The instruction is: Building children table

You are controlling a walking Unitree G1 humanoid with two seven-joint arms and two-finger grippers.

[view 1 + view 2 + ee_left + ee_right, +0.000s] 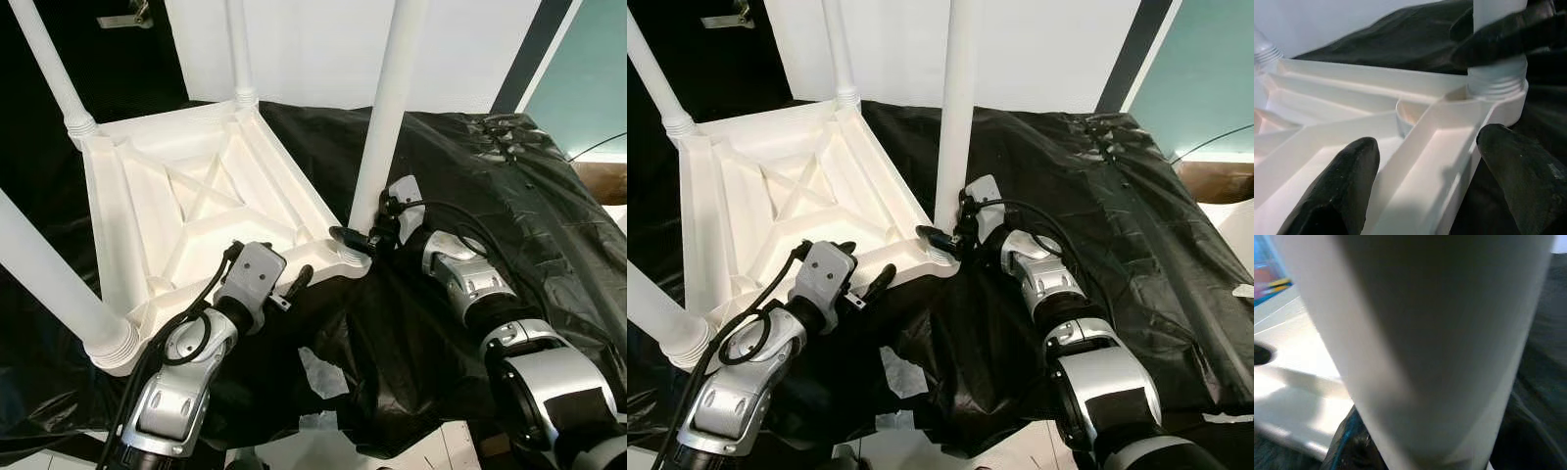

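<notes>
A white children's table (127,211) lies upside down on a black plastic sheet (509,186), its ribbed underside facing up. Four white legs stand in its corners. My right gripper (355,238) is shut on the base of the near right leg (388,108), just above its threaded socket (1497,84). That leg (1430,342) stands close before the right wrist camera. My left gripper (1425,196) is open at the same corner, its two black fingers (1337,191) straddling the table's rim rib (1435,147). From the head it shows at the table's near edge (294,282).
The other legs rise at the far left (47,67), the far middle (238,49) and the near left (49,284). A white wall (323,49) stands behind, a teal panel (588,78) at the right. A pale scrap (321,374) lies on the sheet near its front edge.
</notes>
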